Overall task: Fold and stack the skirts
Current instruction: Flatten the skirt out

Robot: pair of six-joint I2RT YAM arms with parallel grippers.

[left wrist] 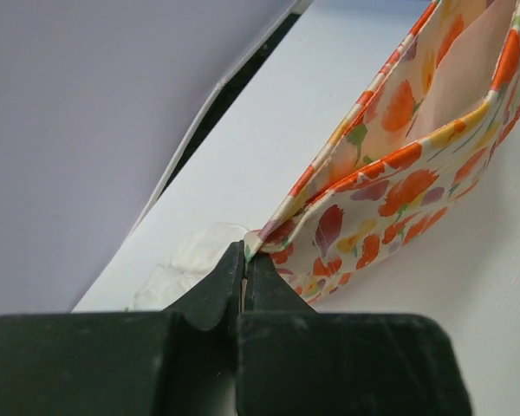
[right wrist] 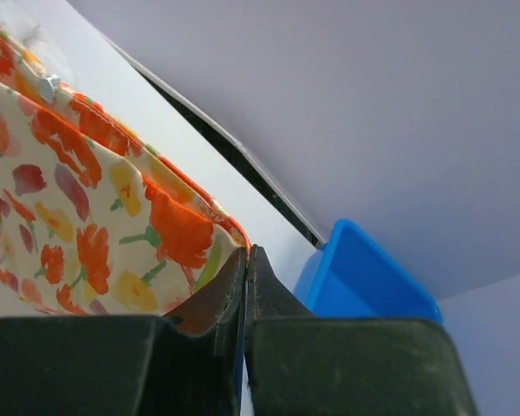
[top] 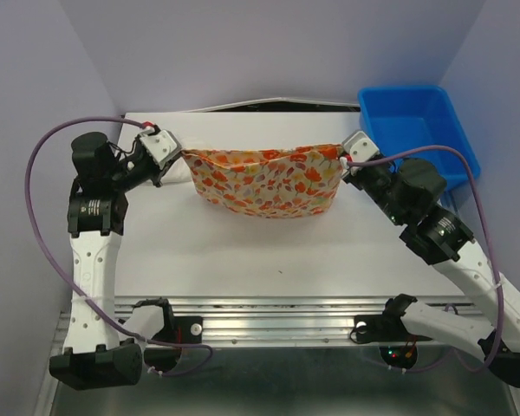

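The printed skirt (top: 269, 180), cream with orange, red and yellow blotches, hangs stretched between my two grippers above the white table (top: 243, 251). My left gripper (top: 184, 154) is shut on its left corner; in the left wrist view (left wrist: 244, 260) the cloth (left wrist: 399, 173) runs up and right from the closed tips. My right gripper (top: 342, 159) is shut on its right corner, also shown in the right wrist view (right wrist: 247, 256), with the cloth (right wrist: 69, 199) to the left. A white ruffled skirt (left wrist: 186, 264) lies on the table just beyond my left fingertips; I can just make it out in the top view.
A blue plastic bin (top: 416, 130) stands at the back right, just behind my right gripper, and shows in the right wrist view (right wrist: 364, 277). Lilac walls close in the back and sides. Purple cables loop beside both arms.
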